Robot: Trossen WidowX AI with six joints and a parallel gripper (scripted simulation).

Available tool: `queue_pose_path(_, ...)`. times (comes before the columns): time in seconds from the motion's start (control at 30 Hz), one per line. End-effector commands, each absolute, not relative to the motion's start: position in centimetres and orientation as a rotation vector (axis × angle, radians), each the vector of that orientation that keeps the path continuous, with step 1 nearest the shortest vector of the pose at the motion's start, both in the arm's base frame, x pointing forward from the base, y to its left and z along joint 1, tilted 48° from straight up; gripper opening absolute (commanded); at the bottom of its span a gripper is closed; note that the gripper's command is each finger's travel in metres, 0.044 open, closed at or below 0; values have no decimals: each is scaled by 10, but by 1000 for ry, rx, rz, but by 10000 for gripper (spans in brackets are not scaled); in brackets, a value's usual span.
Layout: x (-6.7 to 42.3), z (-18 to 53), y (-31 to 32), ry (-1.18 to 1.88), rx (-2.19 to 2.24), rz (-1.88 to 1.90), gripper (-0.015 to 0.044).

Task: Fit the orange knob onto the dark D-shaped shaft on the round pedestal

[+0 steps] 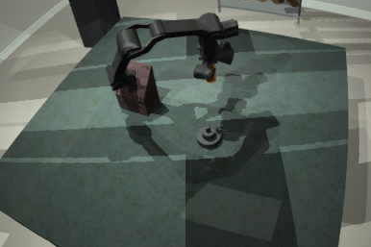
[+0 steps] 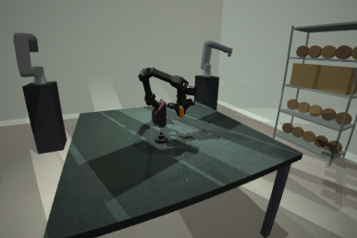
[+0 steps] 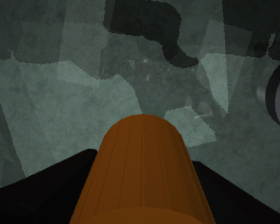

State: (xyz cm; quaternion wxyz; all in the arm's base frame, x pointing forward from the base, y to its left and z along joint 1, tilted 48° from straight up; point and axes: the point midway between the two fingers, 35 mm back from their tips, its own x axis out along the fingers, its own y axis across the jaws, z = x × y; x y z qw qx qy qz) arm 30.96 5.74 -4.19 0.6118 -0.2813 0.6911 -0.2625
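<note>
The end effector (image 1: 210,75) is clenched on the knob (image 1: 211,77) and holds it in the air above the tabletop (image 1: 298,112), so the step in hand is the carry toward the pedestal (image 1: 210,137) — nothing has been fitted yet. From the top view the pedestal sits well apart from the end effector, lower on the tabletop and nearer the camera; in the wrist view only a dark curved edge at the far right may be it, though that is too little to be sure.

The next move calls for bringing the knob over the shaft (image 1: 209,133), lowering until the hole meets it, then probably turning the knob under light downward pressure until the flats agree and it slides — the shaft's flat cannot be made out in any view. After that: press fully down and release.

Counted: one arm (image 1: 163,31), one end effector, one knob, one pedestal with one shaft.
</note>
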Motion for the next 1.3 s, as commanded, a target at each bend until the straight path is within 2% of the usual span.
queue_pose_path(0.0, 315, -35, 51, 1584, -652, -595, 0)
queue_pose_path(1.27, 343, 21, -47, 1578, -659, -603, 0)
